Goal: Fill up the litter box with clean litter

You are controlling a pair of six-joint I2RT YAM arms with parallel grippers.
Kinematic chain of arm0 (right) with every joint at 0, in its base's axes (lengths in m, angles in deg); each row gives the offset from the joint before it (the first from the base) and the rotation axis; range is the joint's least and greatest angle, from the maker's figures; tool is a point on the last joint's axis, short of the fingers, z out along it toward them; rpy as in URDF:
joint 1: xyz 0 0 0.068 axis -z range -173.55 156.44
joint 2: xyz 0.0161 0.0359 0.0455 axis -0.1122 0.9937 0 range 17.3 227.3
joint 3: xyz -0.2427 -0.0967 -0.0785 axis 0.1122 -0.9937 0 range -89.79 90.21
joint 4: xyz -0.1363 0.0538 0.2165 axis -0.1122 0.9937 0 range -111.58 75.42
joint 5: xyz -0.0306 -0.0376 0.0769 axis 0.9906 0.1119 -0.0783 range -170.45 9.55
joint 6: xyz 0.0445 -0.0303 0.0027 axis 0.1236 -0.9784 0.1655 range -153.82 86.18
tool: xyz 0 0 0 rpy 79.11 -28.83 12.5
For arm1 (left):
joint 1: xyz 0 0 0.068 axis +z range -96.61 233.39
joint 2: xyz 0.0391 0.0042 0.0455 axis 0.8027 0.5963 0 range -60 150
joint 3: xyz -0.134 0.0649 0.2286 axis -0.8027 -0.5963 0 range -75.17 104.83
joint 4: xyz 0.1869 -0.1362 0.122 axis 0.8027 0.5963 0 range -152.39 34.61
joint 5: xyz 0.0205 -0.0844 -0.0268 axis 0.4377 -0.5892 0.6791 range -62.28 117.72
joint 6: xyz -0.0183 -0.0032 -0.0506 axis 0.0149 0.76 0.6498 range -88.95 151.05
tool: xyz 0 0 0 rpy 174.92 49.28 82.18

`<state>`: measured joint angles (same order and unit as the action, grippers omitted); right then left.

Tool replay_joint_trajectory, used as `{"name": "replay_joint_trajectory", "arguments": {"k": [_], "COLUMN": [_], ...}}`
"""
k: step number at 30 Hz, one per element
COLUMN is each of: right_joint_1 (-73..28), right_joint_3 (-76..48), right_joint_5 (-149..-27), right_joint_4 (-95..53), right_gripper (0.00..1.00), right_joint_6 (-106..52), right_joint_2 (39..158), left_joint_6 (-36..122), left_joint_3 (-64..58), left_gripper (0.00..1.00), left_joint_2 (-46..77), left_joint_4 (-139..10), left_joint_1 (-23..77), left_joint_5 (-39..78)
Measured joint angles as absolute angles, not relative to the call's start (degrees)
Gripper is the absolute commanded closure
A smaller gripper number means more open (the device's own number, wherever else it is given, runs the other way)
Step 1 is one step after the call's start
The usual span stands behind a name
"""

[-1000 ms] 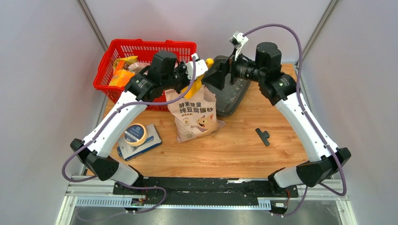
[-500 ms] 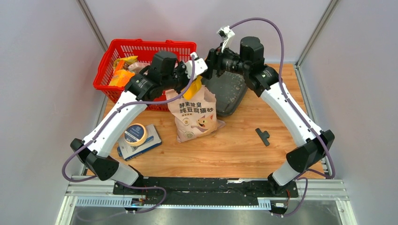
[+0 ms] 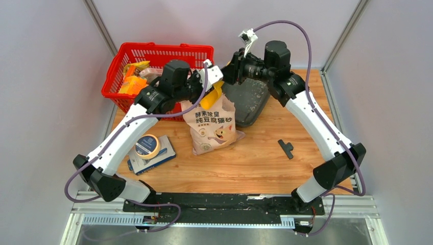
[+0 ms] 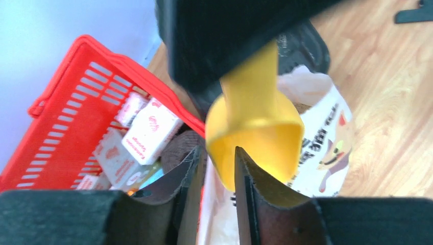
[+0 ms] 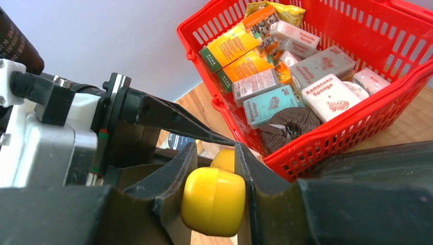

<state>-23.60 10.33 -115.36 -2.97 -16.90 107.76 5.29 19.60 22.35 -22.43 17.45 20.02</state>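
- My left hand (image 4: 218, 153) is opening, its fingers parted around the thin lip of the yellow scoop (image 4: 255, 132). My right hand (image 5: 214, 149) is clamped on the knob at the end of its handle.
- With my left fingers still around the lip, a pull from either hand before they are clear could twist the scoop loose. I judge the knob hold the only firm one.
- A dropped scoop would likely land in or against the bag (image 3: 212, 125) below, which stands free and could tip.
- The litter box (image 3: 253, 99) lies just right of the bag at the far side, partly under my right wrist. I see no litter in the scoop.
- My wrists are crowded together, and the red basket (image 3: 168, 47) hems in my left side.
- Open table (image 3: 255, 158) lies nearer me and to the right.
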Motion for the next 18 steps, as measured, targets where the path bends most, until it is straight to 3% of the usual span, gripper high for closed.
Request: {"name": "replay_joint_trajectory", "arguments": {"k": [4,12,18], "right_joint_1": [-21.13,-19.93,-18.81], "right_joint_3": [8.56,7.97,6.99], "right_joint_5": [-120.52,-127.49,-129.68], "right_joint_4": [-5.70,-10.58,-12.87], "right_gripper": [1.00,1.00,1.00], "right_joint_6": [-15.12,-12.55,-12.63], "right_joint_2": [107.19,106.84,106.62], "left_joint_6": [5.42,6.78,8.90], "left_joint_3": [14.07,8.71,5.45], "left_gripper": [0.53,0.60,0.92], "left_joint_2": [19.25,18.07,16.91], "left_joint_4": [-24.92,-33.81,-39.28], "left_joint_1": [17.45,17.67,17.86], "left_joint_5": [16.58,13.68,11.95]}}
